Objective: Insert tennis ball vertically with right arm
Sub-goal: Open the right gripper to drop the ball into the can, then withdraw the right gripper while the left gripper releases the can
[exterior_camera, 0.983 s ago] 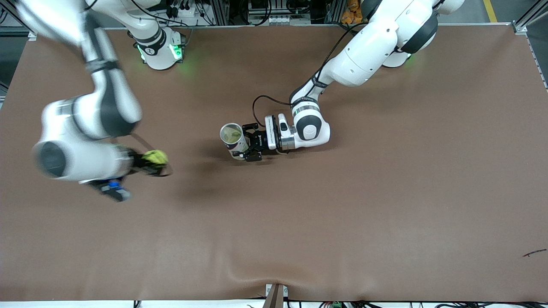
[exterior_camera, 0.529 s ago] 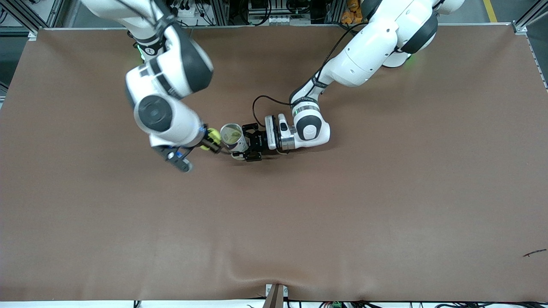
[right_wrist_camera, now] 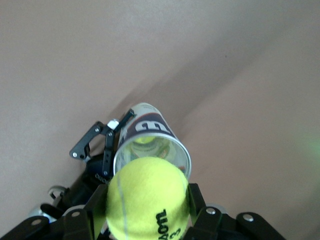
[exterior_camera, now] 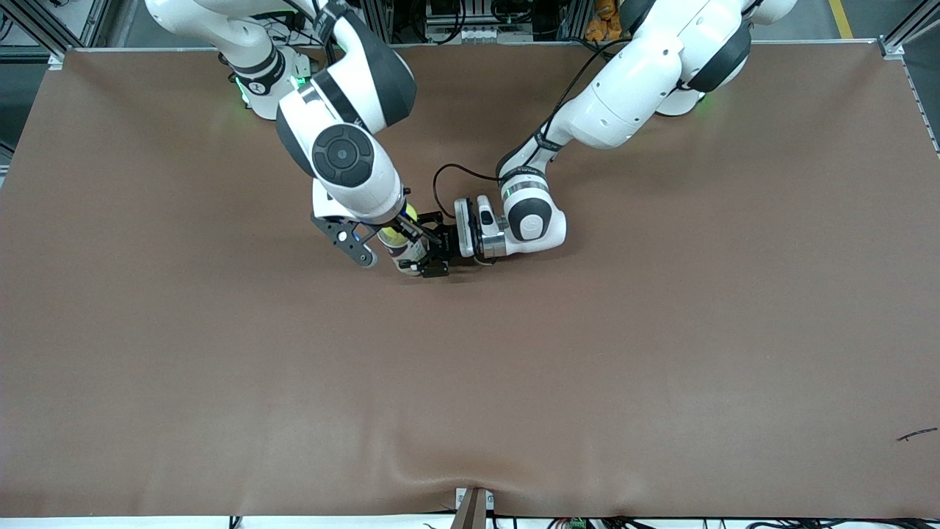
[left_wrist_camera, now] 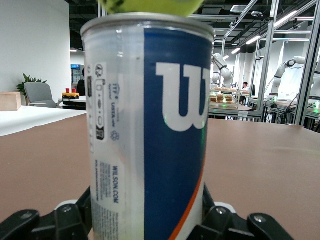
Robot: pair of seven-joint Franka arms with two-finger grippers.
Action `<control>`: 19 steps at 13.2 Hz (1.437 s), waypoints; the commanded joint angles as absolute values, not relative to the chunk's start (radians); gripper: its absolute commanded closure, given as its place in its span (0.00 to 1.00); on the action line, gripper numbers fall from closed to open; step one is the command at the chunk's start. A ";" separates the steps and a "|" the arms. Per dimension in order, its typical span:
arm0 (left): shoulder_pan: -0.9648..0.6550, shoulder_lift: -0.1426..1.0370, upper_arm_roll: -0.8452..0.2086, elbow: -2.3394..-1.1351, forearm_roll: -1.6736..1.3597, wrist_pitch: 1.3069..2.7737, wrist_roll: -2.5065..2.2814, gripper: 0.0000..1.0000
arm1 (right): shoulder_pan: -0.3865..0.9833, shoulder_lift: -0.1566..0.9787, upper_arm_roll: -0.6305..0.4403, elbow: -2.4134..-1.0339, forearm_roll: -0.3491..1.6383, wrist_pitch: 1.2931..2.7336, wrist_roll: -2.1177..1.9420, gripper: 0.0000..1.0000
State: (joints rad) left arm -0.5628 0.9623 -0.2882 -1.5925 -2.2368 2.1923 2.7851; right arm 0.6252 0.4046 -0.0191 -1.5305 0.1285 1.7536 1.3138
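A tall tennis ball can (left_wrist_camera: 150, 130), white and blue with an open top (right_wrist_camera: 150, 145), stands upright on the brown table mid-table (exterior_camera: 410, 256). My left gripper (exterior_camera: 429, 253) is shut on its lower body, one finger on each side (left_wrist_camera: 148, 220). My right gripper (right_wrist_camera: 147, 205) is shut on a yellow tennis ball (right_wrist_camera: 147, 200) and hangs just over the can's mouth (exterior_camera: 400, 228). From the left wrist view the ball's underside (left_wrist_camera: 150, 5) shows right above the rim. Another yellow ball (right_wrist_camera: 145, 141) lies inside the can.
The brown table cloth (exterior_camera: 587, 367) lies bare all round the can. Both arm bases stand along the edge farthest from the front camera. A small dark scrap (exterior_camera: 916, 435) lies near the front edge at the left arm's end.
The right arm has swung in from the right arm's end of the table, carrying the ball until it is over the can. The left arm and the can have not moved.
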 commanded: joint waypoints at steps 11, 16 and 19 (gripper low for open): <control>-0.551 0.983 -0.304 -1.601 -2.273 2.181 2.996 0.14 | 0.588 0.390 -0.026 -1.529 0.101 1.724 1.270 0.00; -0.545 0.973 -0.304 -1.626 -2.272 2.181 2.984 0.00 | 0.375 0.330 -0.026 -1.540 0.104 1.651 0.878 0.00; -0.506 0.945 -0.313 -1.678 -2.269 2.181 2.984 0.00 | 0.270 0.302 -0.026 -1.546 0.103 1.612 0.611 0.00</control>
State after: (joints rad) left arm -0.5532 0.9661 -0.2842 -1.6215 -2.2368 2.1934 2.7842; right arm 0.3238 0.3407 -0.0452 -1.5202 0.1064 1.6286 0.7331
